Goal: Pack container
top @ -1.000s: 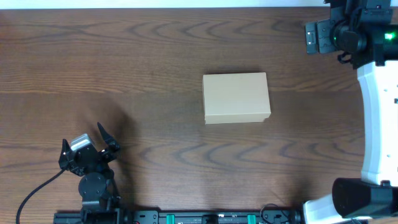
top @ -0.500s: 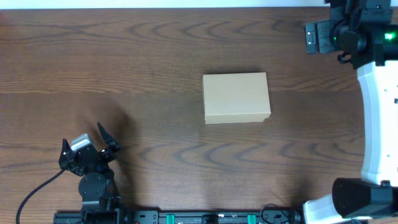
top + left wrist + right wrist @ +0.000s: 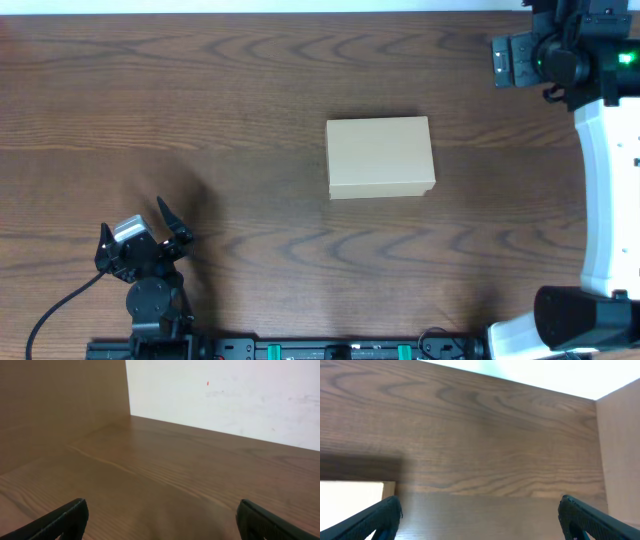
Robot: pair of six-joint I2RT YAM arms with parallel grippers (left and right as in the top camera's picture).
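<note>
The container [image 3: 380,157], a plain tan cardboard box with its lid flat, lies on the dark wood table [image 3: 250,80] a little right of the middle. My left gripper [image 3: 138,228] sits near the front left edge, well away from the box, open with nothing between its fingers [image 3: 62,520]. Over the far right corner my right gripper [image 3: 508,60] hangs open and empty too. In the right wrist view a pale corner, probably the container [image 3: 350,494], shows at the lower left beside the right gripper [image 3: 482,520]. The left wrist view holds only bare table ahead of the left gripper [image 3: 160,522].
A black rail [image 3: 300,350] runs along the front edge, and a black cable [image 3: 50,310] trails from the left arm. The white right arm [image 3: 610,190] stands along the right side. Light wood panels [image 3: 55,405] [image 3: 620,450] border the table, with a white wall [image 3: 225,395] behind.
</note>
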